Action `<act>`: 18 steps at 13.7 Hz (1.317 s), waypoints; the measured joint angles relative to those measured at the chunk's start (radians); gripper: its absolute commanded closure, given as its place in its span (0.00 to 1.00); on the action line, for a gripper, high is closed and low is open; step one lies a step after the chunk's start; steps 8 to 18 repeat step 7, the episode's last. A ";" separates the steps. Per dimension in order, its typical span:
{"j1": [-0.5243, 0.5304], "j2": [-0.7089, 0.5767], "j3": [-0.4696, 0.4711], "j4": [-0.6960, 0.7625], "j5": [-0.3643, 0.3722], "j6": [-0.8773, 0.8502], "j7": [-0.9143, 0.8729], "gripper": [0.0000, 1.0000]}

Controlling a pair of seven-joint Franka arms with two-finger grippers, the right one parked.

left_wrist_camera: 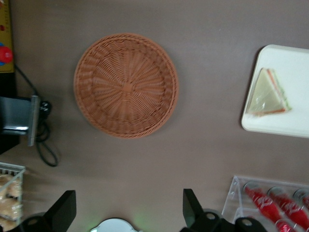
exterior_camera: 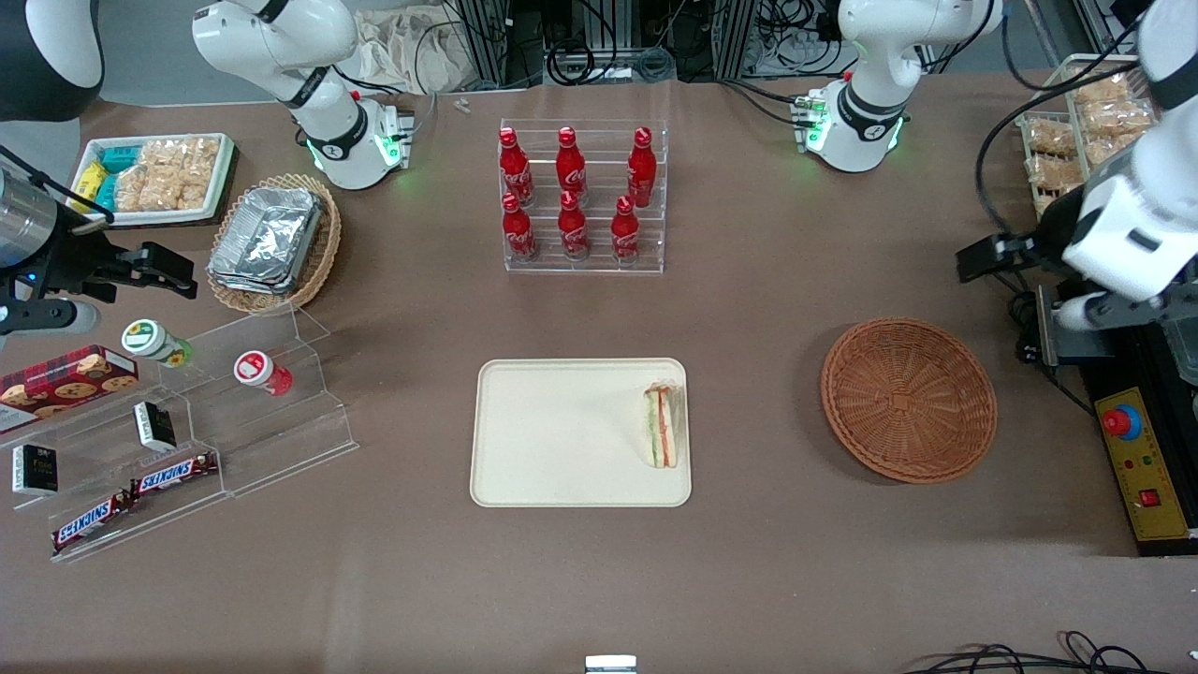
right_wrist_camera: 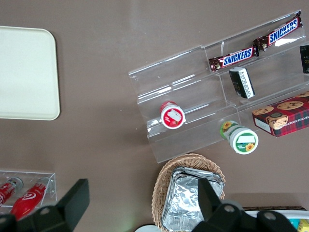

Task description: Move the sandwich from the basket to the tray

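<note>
The sandwich (exterior_camera: 663, 426) lies on the cream tray (exterior_camera: 562, 440), at the tray's edge toward the working arm's end. The reddish-brown woven basket (exterior_camera: 908, 398) stands empty beside the tray. My left gripper (exterior_camera: 978, 260) is raised above the table at the working arm's end, a little farther from the front camera than the basket. It is open and holds nothing. In the left wrist view the gripper (left_wrist_camera: 128, 200) has its fingers (left_wrist_camera: 189, 208) spread wide over bare table, with the basket (left_wrist_camera: 126, 84), the sandwich (left_wrist_camera: 268, 94) and the tray (left_wrist_camera: 289, 63) in sight.
A clear rack of red cola bottles (exterior_camera: 582, 197) stands farther from the front camera than the tray. A tan basket of foil containers (exterior_camera: 271, 239), a white snack tray (exterior_camera: 154, 178) and a clear stepped shelf (exterior_camera: 206, 421) lie toward the parked arm's end. A yellow control box (exterior_camera: 1146, 468) sits beside the basket.
</note>
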 measured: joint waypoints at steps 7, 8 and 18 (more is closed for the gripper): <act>-0.002 -0.119 0.060 -0.124 -0.004 0.005 0.062 0.01; -0.002 -0.119 0.060 -0.124 -0.004 0.005 0.062 0.01; -0.002 -0.119 0.060 -0.124 -0.004 0.005 0.062 0.01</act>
